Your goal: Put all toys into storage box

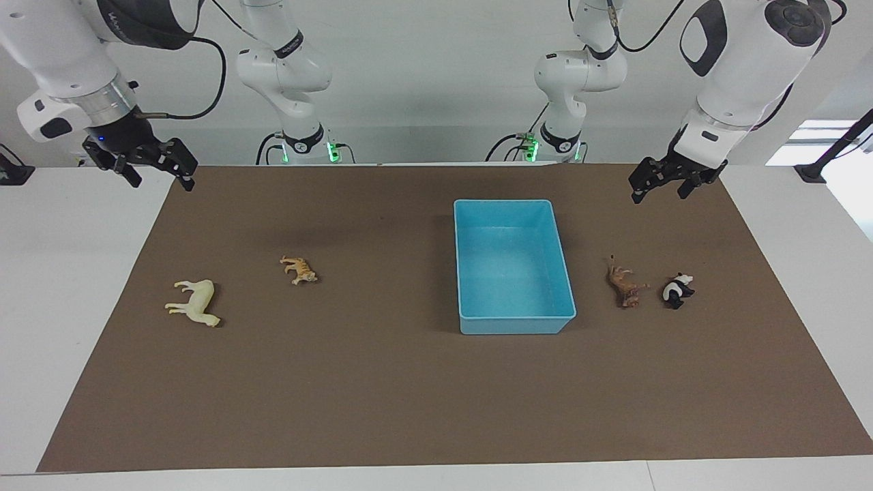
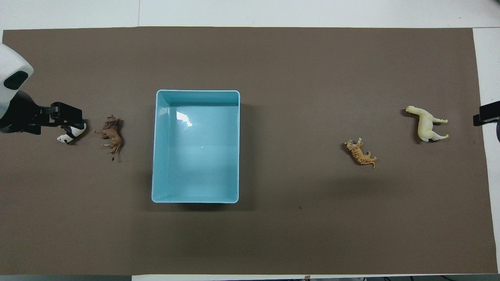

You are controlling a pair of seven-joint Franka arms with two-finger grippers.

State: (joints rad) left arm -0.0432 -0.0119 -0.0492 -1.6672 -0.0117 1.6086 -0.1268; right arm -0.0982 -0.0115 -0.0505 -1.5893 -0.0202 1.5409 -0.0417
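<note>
storage box point(image 2: 157, 156): light-blue plastic, smooth, glossy, glare patch inside | mat point(image 2: 297, 234): brown, matt, cloth- or paper-like | table point(image 1: 68, 273): white, smooth | horse point(image 2: 425, 124): cream plastic, slight sheen | tiger point(image 2: 361, 153), brown animal point(image 2: 112, 134), panda point(image 2: 72, 133): moulded plastic | arm shells point(image 1: 740, 61), frame top: white, glossy, hard plastic

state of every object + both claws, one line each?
box: empty, upright on mat
horse: on its side, outside box
tiger: on its side, outside box
brown animal: on its side, outside box
panda: lying on mat beside brown animal, outside box
left claw: open, raised, holding nothing
right claw: open, raised, holding nothing
</note>
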